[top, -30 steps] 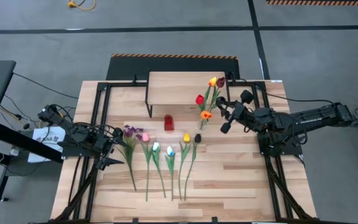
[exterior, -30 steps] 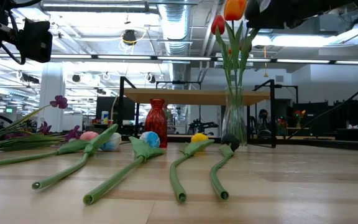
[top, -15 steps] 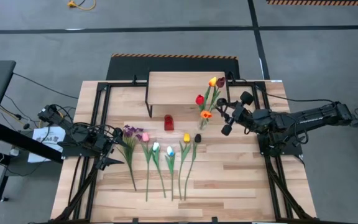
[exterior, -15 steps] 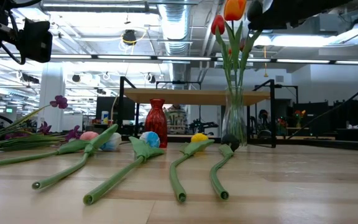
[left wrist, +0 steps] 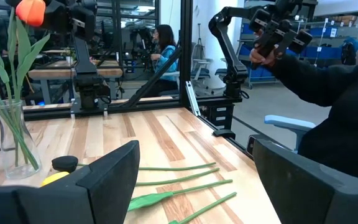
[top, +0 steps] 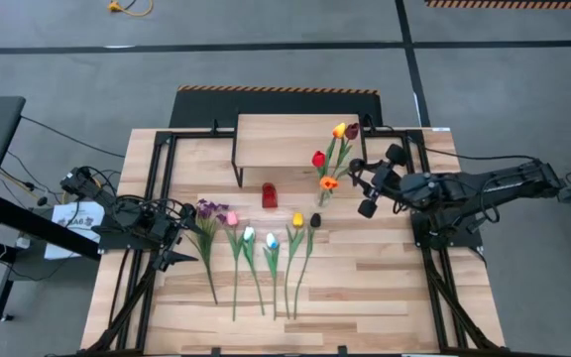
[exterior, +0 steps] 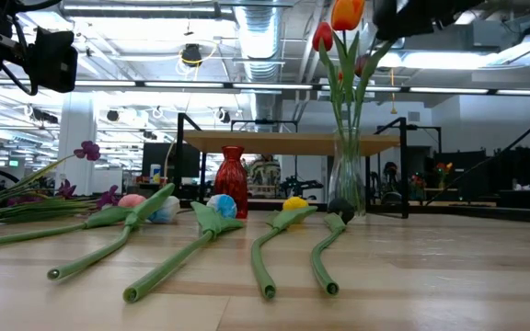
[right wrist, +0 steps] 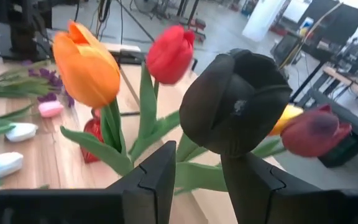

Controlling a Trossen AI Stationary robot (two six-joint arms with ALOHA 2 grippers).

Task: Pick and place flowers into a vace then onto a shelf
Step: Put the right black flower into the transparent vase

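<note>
Beside vase point(top: 322, 194) — red vase point(top: 269, 195) (apart)

In the low view the top edge crops the orange tulip point(exterior: 348, 13) and most of the right claw point(exterior: 412, 14), so whether that claw touches any bloom cannot be told. In the right wrist view a black flower head point(right wrist: 235, 102) covers part of the yellow tulip point(right wrist: 288, 118). From above, the clear vase point(top: 322, 195) at three o'clock from the red vase point(top: 269, 195) is too small and faint to outline. The left claw point(left wrist: 191, 180) is cut by the bottom edge in its wrist view.
</note>
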